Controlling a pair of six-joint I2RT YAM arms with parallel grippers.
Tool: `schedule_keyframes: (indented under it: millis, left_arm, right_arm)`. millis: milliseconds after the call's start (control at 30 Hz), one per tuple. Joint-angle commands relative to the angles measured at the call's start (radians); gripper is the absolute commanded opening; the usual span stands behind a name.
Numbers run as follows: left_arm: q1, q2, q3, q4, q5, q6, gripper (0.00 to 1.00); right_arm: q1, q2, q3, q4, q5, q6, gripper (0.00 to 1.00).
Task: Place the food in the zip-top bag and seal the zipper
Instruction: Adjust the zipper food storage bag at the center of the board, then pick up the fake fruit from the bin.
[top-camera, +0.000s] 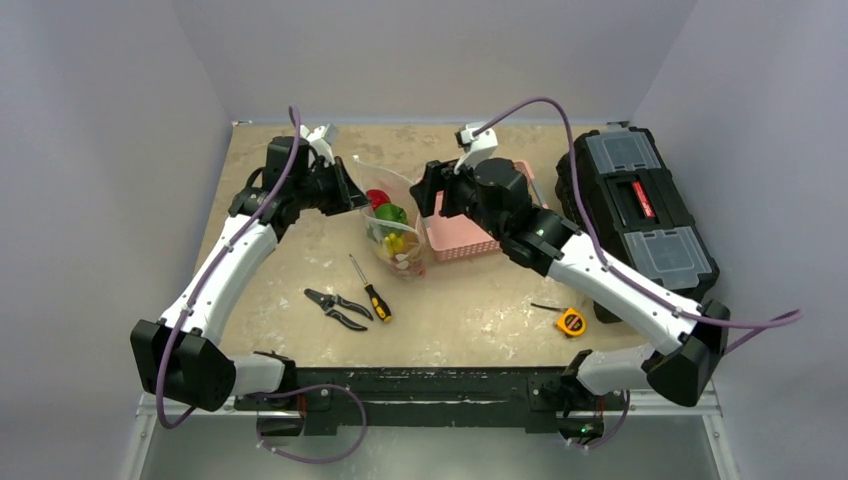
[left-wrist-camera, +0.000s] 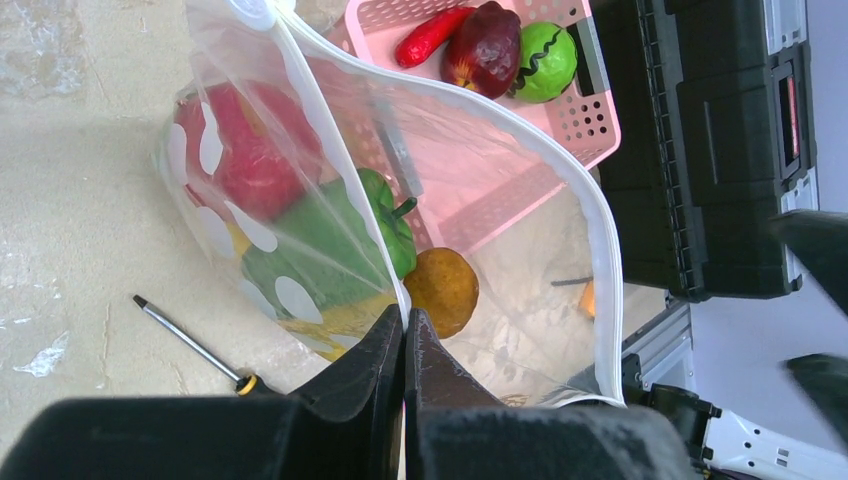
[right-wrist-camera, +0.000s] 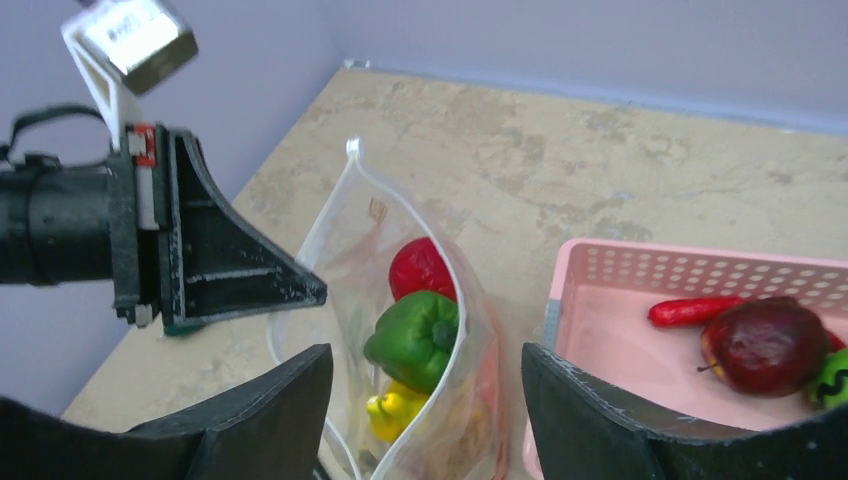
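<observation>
The zip-top bag (top-camera: 397, 240) stands open on the table, left of the pink basket. My left gripper (left-wrist-camera: 405, 322) is shut on the near lip of its white zipper (left-wrist-camera: 596, 220) and holds the mouth apart. Inside lie food pieces: a red piece (right-wrist-camera: 420, 268), a green pepper (right-wrist-camera: 414, 336), a yellow piece (right-wrist-camera: 392, 412) and an orange round piece (left-wrist-camera: 442, 290). My right gripper (right-wrist-camera: 426, 366) hangs open just above the bag's mouth, with nothing between its fingers. A red chili (left-wrist-camera: 432, 35), a dark red apple (left-wrist-camera: 486, 50) and a green piece (left-wrist-camera: 546, 60) lie in the basket.
The pink basket (top-camera: 462, 242) stands right of the bag, touching it. A black toolbox (top-camera: 636, 212) fills the right side. Pliers (top-camera: 338, 308), a screwdriver (top-camera: 372, 290) and a yellow tape measure (top-camera: 571, 321) lie nearer the front.
</observation>
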Motion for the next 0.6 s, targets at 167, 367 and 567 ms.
schedule_keyframes:
  millis: [167, 367, 567]
  left_arm:
    - [0.009, -0.005, 0.034, 0.031, 0.029, -0.022, 0.00]
    - [0.009, -0.009, 0.038, 0.027, 0.031, -0.019, 0.00]
    - [0.009, -0.008, 0.037, 0.032, 0.037, -0.021, 0.00]
  right_arm:
    - [-0.095, -0.153, -0.062, 0.034, 0.242, 0.068, 0.74]
    - [-0.195, -0.206, -0.250, 0.145, 0.306, 0.148, 0.74]
    - [-0.229, -0.030, -0.268, 0.125, 0.362, 0.204, 0.83]
